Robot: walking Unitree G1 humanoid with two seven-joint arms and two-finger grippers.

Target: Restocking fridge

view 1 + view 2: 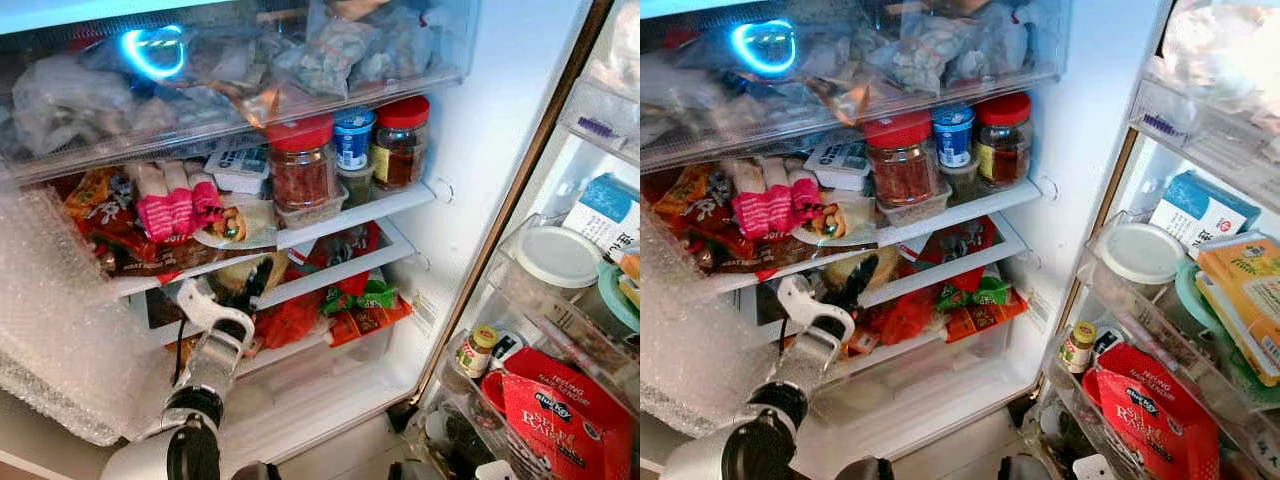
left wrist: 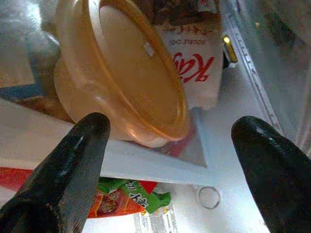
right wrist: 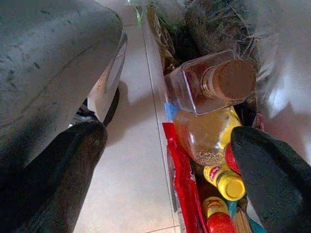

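My left gripper (image 1: 250,285) reaches into the open fridge at the middle shelf (image 1: 340,268). In the left wrist view the left gripper (image 2: 172,124) is open. A tan lidded plastic tub (image 2: 131,73) lies tilted on the shelf edge just ahead of its black fingers (image 2: 73,160), apart from them. Behind the tub stands a white pack with red lettering (image 2: 199,68). My right gripper (image 3: 170,135) hangs low and open over the tiled floor (image 3: 131,160), beside a low bin with a cork-topped glass jar (image 3: 214,82) and yellow-capped bottles (image 3: 226,182).
On the shelf above stand two red-lidded jars (image 1: 300,160) (image 1: 402,140), a blue cup (image 1: 352,138) and pink-wrapped packs (image 1: 170,205). Red and green snack packets (image 1: 350,305) lie below. Bubble wrap (image 1: 60,320) hangs at left. The door bins at right hold a red bag (image 1: 560,420) and tubs.
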